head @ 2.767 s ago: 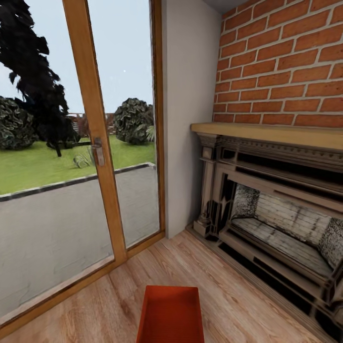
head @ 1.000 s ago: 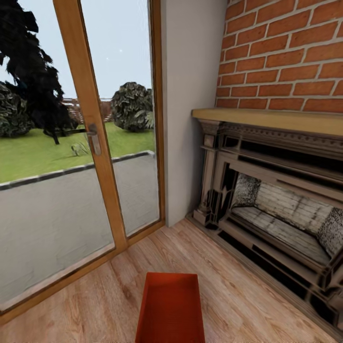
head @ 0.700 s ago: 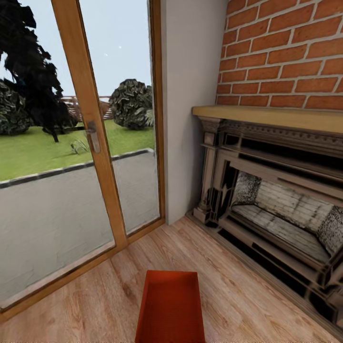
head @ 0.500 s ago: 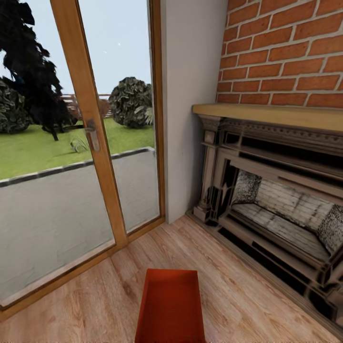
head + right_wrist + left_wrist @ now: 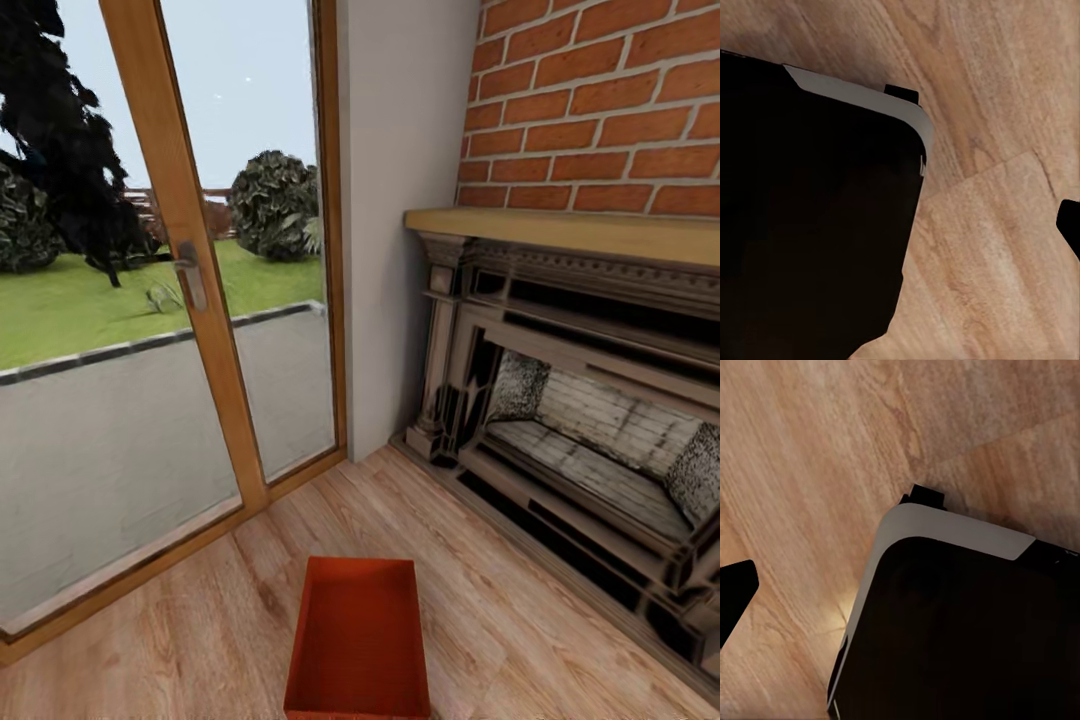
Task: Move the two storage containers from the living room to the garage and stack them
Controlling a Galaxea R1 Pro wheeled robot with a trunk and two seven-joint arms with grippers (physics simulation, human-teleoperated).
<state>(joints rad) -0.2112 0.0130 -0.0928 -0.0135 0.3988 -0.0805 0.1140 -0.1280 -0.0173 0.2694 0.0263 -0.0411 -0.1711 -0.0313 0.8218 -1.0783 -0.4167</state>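
One red-orange open-top storage container (image 5: pixel 358 640) lies on the light wood-plank floor (image 5: pixel 180 640) of the living room, low in the middle of the head view, its long side pointing away from me. It is empty inside. The left wrist view has a dark fingertip (image 5: pixel 733 592) at the picture's edge above the planks, and the right wrist view has another dark fingertip (image 5: pixel 1071 225) at its edge. Neither touches anything. The garage is out of view.
A red brick wall (image 5: pixel 600 110) with a pale mantel (image 5: pixel 560 232) and dark fireplace (image 5: pixel 590 430) stands to the right. A wood-framed glass door (image 5: pixel 190 300) to a garden is on the left. My black, white-edged base (image 5: pixel 960 630) (image 5: pixel 810 210) sits over the planks.
The whole head view has shifted: the door, fireplace and container now sit higher in the picture, and the container's near end has come into sight. The container itself has not moved on the floor.
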